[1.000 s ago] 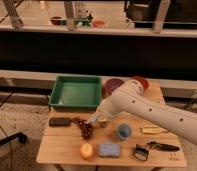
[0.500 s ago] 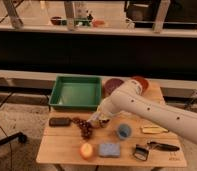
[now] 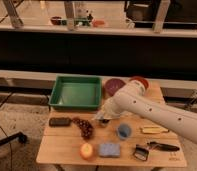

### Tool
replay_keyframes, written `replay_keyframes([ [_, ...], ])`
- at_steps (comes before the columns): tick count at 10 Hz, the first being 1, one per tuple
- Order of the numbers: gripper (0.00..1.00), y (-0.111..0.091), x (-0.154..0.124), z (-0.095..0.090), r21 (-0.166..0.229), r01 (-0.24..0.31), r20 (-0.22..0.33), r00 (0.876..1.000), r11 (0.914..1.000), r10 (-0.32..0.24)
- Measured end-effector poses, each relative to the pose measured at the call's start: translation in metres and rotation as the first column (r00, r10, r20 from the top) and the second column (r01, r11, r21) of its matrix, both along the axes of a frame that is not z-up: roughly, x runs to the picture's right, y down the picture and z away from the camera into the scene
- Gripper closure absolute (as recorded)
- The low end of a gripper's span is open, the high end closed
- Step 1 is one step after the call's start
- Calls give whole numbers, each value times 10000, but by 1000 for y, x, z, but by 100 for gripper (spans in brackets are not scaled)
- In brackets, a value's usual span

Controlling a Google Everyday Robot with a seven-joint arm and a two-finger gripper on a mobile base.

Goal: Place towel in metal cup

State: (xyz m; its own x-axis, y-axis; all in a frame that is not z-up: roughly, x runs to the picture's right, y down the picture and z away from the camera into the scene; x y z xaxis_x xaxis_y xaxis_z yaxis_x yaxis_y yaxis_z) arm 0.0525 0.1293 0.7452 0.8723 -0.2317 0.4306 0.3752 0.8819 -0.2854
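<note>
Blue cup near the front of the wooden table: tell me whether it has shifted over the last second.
No. The small blue cup sits at the same spot right of the blue sponge block; the gripper hovers left of it.

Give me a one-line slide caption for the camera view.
White arm reaches over the wooden table, its gripper low beside the green tray, near the blue cup.

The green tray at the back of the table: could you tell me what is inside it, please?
The green tray shows only its bare green floor; nothing lies in it. Its near right corner is partly covered by the arm, whose gripper hangs just in front, over the table.
</note>
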Motion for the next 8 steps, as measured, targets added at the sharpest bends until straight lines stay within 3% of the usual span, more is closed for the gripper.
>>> replay_keyframes([
  [3, 88, 11, 9, 2, -188, -189, -199, 9996, 9996, 185],
  [8, 88, 22, -9, 12, -482, 53, -34, 10000, 9988, -55],
])
